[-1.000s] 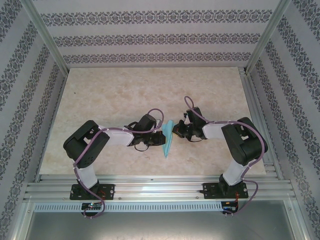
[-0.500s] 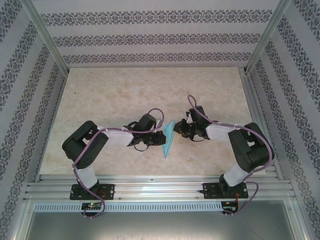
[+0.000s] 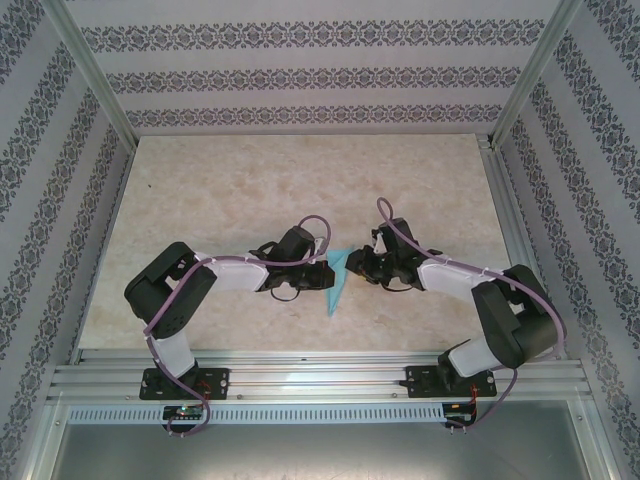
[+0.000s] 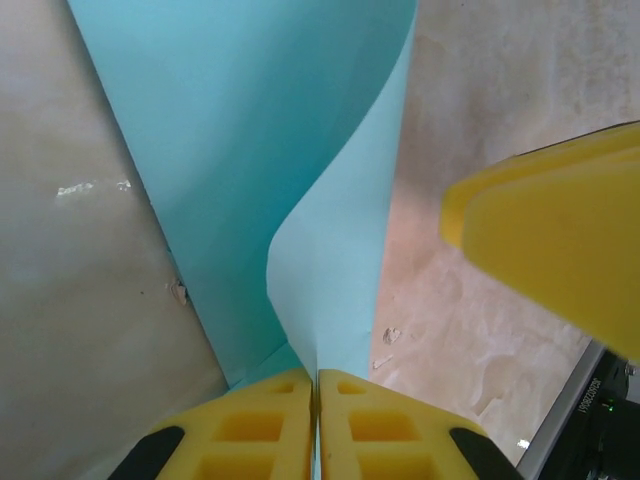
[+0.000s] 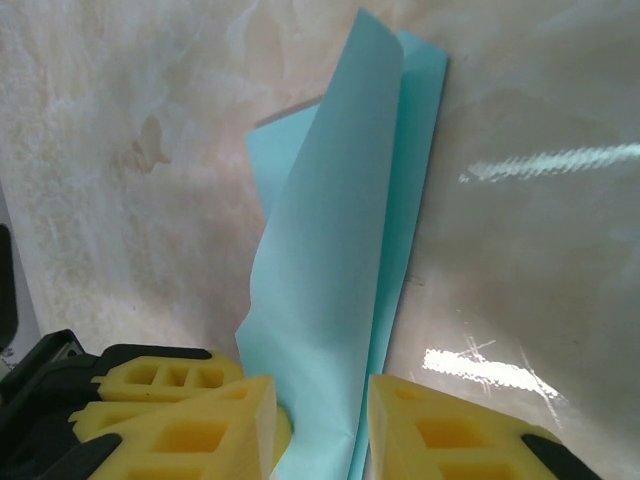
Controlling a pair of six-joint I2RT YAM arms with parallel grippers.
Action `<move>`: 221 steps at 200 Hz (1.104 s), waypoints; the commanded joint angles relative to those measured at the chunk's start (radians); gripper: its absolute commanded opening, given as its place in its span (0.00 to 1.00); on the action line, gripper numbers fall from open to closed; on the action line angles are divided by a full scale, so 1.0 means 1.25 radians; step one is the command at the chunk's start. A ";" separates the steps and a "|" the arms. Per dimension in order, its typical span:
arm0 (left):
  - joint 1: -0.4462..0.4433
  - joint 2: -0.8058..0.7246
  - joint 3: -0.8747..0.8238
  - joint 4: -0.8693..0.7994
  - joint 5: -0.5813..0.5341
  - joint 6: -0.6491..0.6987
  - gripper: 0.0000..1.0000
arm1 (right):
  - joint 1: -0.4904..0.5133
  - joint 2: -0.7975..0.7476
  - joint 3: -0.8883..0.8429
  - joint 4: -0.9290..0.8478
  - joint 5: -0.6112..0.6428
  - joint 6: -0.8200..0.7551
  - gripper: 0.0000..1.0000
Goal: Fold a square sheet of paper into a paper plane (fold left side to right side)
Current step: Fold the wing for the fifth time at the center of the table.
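Turquoise paper plane (image 3: pixel 337 275) lies mid-tabletop (image 3: pixel 220 190), long axis running near to far, tip nearest. Left jaws pinch its left edge shut. Right jaws stand parted, raised clear of the paper. The arms flank it, equally close.

One turquoise paper plane (image 3: pixel 333 290) (a single folded piece, several layers) on one desk (image 3: pixel 250 180). Two robot arms, the left arm (image 3: pixel 235 272) and the right arm (image 3: pixel 455 277). Two hands, the left hand (image 3: pixel 322 266) and the right hand (image 3: pixel 350 264), each with two yellow fingers (image 4: pixel 250 425).
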 commanded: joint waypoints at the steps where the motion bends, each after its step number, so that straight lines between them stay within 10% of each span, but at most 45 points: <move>1: -0.015 -0.002 0.023 -0.016 -0.006 0.021 0.09 | 0.018 0.039 0.005 0.021 0.007 0.017 0.30; 77: -0.016 -0.011 0.023 -0.019 -0.004 0.024 0.13 | 0.033 0.091 0.015 0.042 0.011 0.031 0.29; 159: 0.024 -0.137 -0.012 -0.083 -0.021 0.045 0.43 | 0.035 0.097 0.021 0.039 0.011 0.030 0.29; 221: 0.043 -0.090 -0.063 0.041 0.079 -0.013 0.27 | 0.036 0.098 0.023 0.041 0.007 0.030 0.29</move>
